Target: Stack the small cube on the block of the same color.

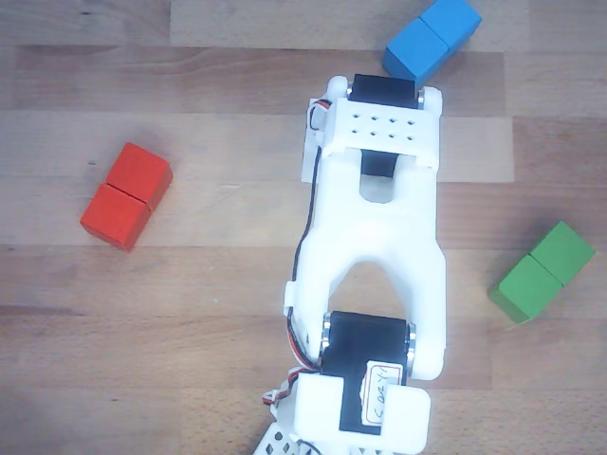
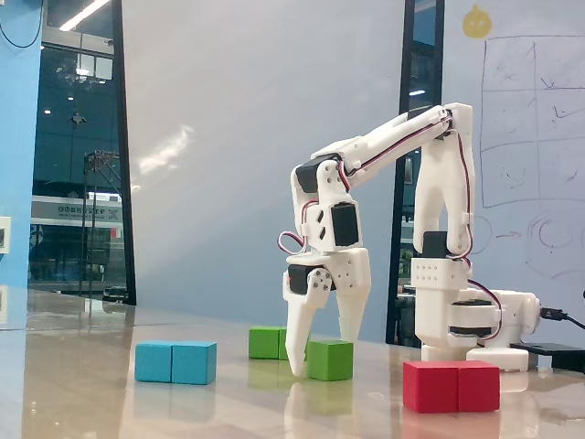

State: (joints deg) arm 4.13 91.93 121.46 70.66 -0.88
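Observation:
In the fixed view the small green cube [image 2: 331,360] sits on the table. My gripper [image 2: 324,362] points straight down over it with the jaws open. One finger [image 2: 297,352] touches down at the cube's left side, and the other is partly hidden behind its right side. The elongated green block [image 2: 266,343] lies behind, partly covered by the left finger. In the other view the block [image 1: 542,272] lies at the right, apart from the arm [image 1: 379,237]. There the arm hides the small cube and the gripper.
A blue two-cube block [image 1: 432,38] lies beyond the arm and shows at the left in the fixed view [image 2: 175,362]. A red two-cube block [image 1: 126,195] lies at the left and shows in front at the right in the fixed view [image 2: 451,386]. The arm's base [image 2: 462,320] stands at the right.

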